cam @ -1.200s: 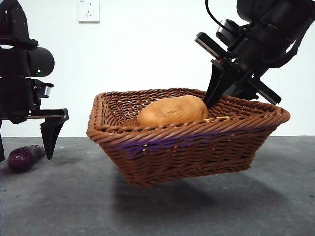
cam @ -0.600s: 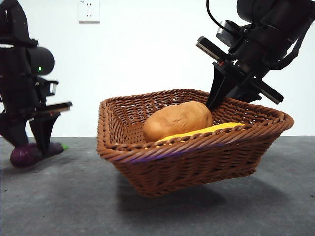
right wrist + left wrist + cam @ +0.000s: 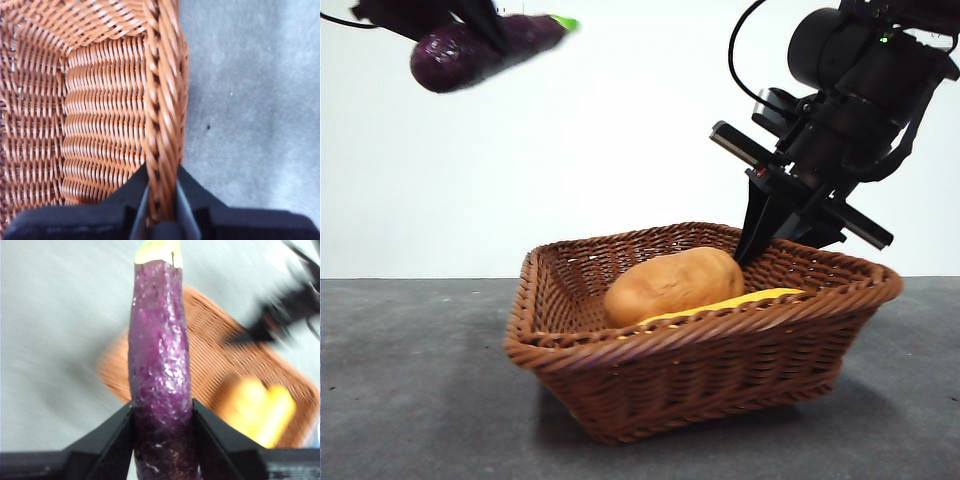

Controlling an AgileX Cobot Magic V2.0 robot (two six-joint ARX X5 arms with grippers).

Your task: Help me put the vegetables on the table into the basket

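Note:
The brown wicker basket (image 3: 720, 370) rests on the dark grey table (image 3: 410, 400). The orange-brown potato (image 3: 672, 284) and the yellow corn cob (image 3: 740, 300) lie inside it. My right gripper (image 3: 161, 200) is shut on the basket's braided rim (image 3: 162, 100); in the front view it (image 3: 760, 235) comes down from the upper right onto the far rim. My left gripper (image 3: 162, 420) is shut on the dark purple eggplant (image 3: 159, 365), green stem pointing away. In the front view the eggplant (image 3: 480, 45) hangs high at the top left, left of the basket.
A white wall stands behind the table. The bare table surface (image 3: 920, 430) spreads left, right and in front of the basket. In the left wrist view the basket (image 3: 240, 370) and corn (image 3: 255, 410) show blurred below the eggplant.
My left gripper has closed on the eggplant and lifted it from the table at the left to high above. The basket, which hung tilted above the table, has come down.

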